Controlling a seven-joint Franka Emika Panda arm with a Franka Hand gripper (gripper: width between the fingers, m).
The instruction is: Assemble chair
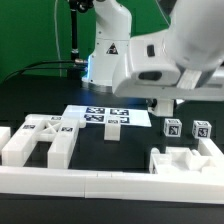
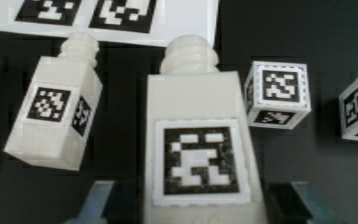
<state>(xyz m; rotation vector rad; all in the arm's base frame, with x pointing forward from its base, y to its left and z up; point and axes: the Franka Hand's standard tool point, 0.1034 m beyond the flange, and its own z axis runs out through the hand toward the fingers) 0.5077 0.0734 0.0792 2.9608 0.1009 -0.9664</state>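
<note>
Partly cropped, the fingers (image 2: 105,203) flank a chair leg (image 2: 197,150), gripping it.

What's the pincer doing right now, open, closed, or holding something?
Pincer: partly closed, one finger on each side of a white chair leg, gripping it.

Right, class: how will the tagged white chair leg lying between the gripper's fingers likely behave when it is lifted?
The chair leg looks like chunky moulded plastic, so it is probably stiff. Its flat faces suggest it will not roll. Its smooth sides might slip between the fingers if they squeeze it only lightly.
</note>
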